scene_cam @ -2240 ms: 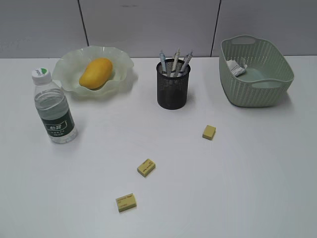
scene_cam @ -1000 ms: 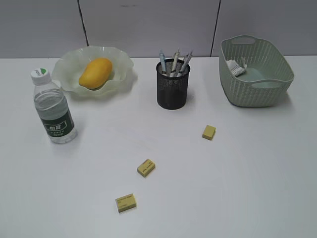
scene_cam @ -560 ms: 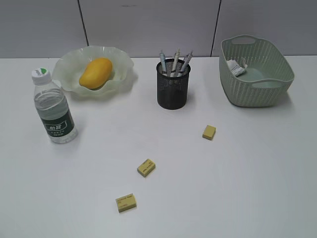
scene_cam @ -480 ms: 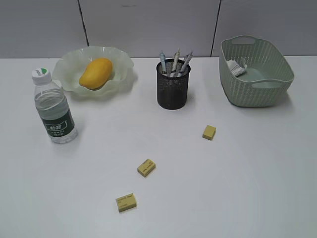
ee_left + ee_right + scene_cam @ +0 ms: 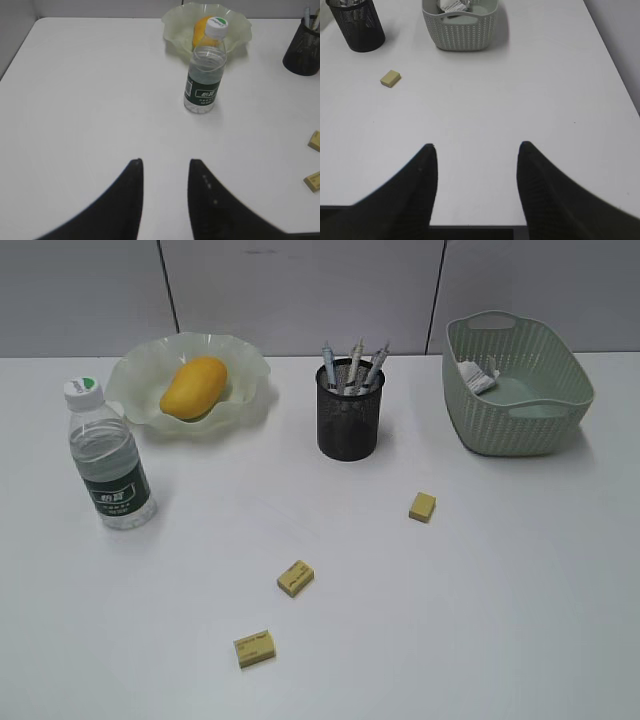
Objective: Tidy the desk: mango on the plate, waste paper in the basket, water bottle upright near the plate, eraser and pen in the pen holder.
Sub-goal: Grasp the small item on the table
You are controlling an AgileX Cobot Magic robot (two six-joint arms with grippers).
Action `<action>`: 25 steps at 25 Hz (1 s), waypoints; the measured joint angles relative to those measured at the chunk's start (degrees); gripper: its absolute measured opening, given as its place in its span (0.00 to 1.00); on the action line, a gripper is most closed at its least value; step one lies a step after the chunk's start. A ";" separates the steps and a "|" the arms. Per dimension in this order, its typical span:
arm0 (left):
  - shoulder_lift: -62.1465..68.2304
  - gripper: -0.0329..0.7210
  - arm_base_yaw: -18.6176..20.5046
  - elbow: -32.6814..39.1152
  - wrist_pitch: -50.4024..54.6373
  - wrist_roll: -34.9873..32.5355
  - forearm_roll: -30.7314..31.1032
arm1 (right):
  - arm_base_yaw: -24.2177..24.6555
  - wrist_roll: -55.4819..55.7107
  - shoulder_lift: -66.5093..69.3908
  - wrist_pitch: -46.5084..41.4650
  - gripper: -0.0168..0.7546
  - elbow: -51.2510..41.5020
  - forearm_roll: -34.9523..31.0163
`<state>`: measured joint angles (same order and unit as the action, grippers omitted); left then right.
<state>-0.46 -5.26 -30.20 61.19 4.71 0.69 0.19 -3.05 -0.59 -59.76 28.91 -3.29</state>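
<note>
**Exterior view: desk partly tidied**

I see the mango (image 5: 193, 387) on the plate (image 5: 135, 370), water bottle (image 5: 109, 457) upright nearby, pens (image 5: 353, 364) in the pen holder (image 5: 349, 422), waste paper (image 5: 478, 376) in the basket (image 5: 520, 425). Three erasers (image 5: 295, 577) lie loose on the desk (image 5: 520, 580). My left gripper (image 5: 165, 170) and right gripper (image 5: 476, 152) hover released, empty.

water bottle (image 5: 205, 75) upright, plate (image 5: 176, 22) behind, probably mango (image 5: 201, 29)

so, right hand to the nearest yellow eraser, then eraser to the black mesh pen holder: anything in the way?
Nothing visible. Bare white desk lies between the open right hand and the small yellow eraser block. From there to the black mesh pen holder it is bare too; the sage-green woven basket sits off to the side.
</note>
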 joint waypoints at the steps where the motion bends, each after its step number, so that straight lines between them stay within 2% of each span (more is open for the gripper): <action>1: 0.00 0.36 0.00 0.00 0.00 0.00 0.00 | -0.07 0.00 0.00 0.00 0.57 0.00 0.00; 2: 0.00 0.36 0.00 0.00 0.00 0.00 0.00 | -0.19 0.05 0.00 0.00 0.60 0.00 0.00; 5: 0.00 0.36 0.00 0.00 0.00 0.00 0.00 | -0.52 0.05 0.00 0.00 0.77 0.00 0.00; 8: 0.00 0.36 0.00 0.00 0.00 0.00 0.00 | -2.62 0.11 0.00 0.00 0.85 0.00 0.00; 12: 0.00 0.36 0.00 0.00 0.00 0.00 0.00 | -4.73 0.11 0.00 0.02 0.86 0.00 0.00; 18: 0.00 0.36 0.00 0.00 0.00 0.00 0.00 | -4.79 0.16 0.00 0.02 0.78 0.00 0.00; 25: 0.00 0.36 0.00 0.00 0.00 0.00 0.00 | -4.79 0.16 0.00 0.02 0.77 0.00 0.00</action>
<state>-0.46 -5.26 -30.20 61.19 4.71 0.69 -4.60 -2.89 -0.59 -59.74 28.91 -3.29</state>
